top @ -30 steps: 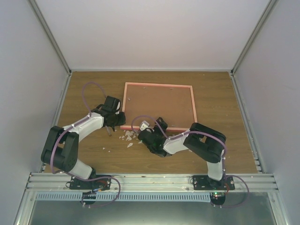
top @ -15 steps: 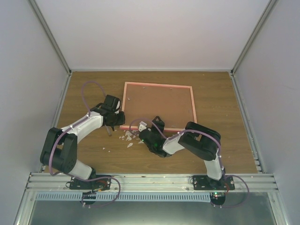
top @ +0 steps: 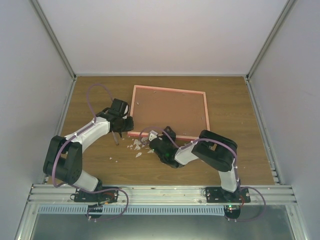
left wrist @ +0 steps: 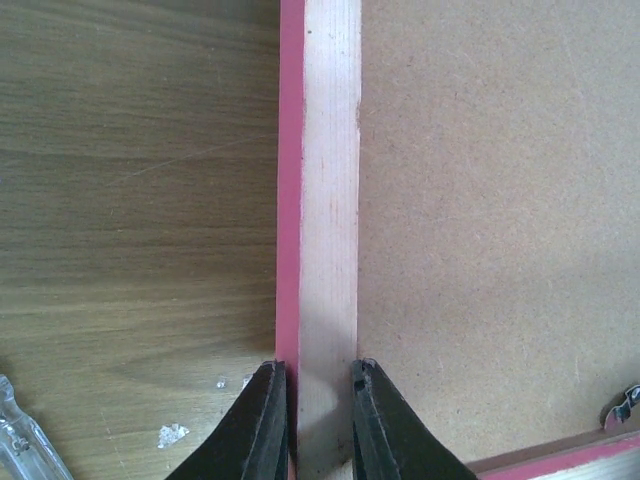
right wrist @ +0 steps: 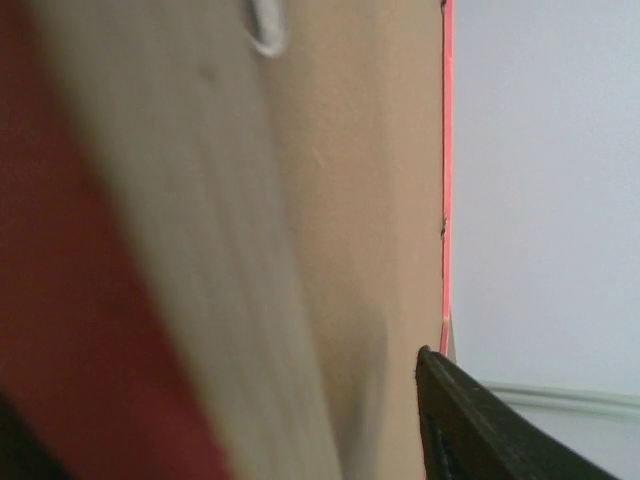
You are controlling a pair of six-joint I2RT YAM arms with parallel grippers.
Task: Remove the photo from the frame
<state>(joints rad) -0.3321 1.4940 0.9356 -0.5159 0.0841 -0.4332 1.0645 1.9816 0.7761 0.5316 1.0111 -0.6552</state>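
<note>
The frame (top: pixel 206 110) lies face down, its left end lifted a little off the counter (top: pixel 235 107), in the upper middle of the top view, with its brown backing board (top: pixel 170 112) up and a pale pink rim around it. The photo cannot be seen; it is presumably under that board, facing the counter. The left tool (left wrist: pixel 318 372) is clamped on the frame's left rail, near the lower left corner, with one finger on the outer pink edge and one on the inner side against the board. The right tool (top: pixel 169 132) sits at the frame's lower rail, left of its middle. Its own view is a close blur of rim and board with one dark finger at the lower right, so I cannot tell whether it is apart or gripping. Small white fragments (top: pixel 136 146) lie on the counter just below the lower left corner.

The frame looks light, thin and stiff, so it would likely slide or tip if it is not pinned. The rail suits a pinch across its width. The board looks rigid, and the best hold is probably a lifted edge. The photo is likely thin, flexible and easily creased, so it should be taken by a margin
</note>
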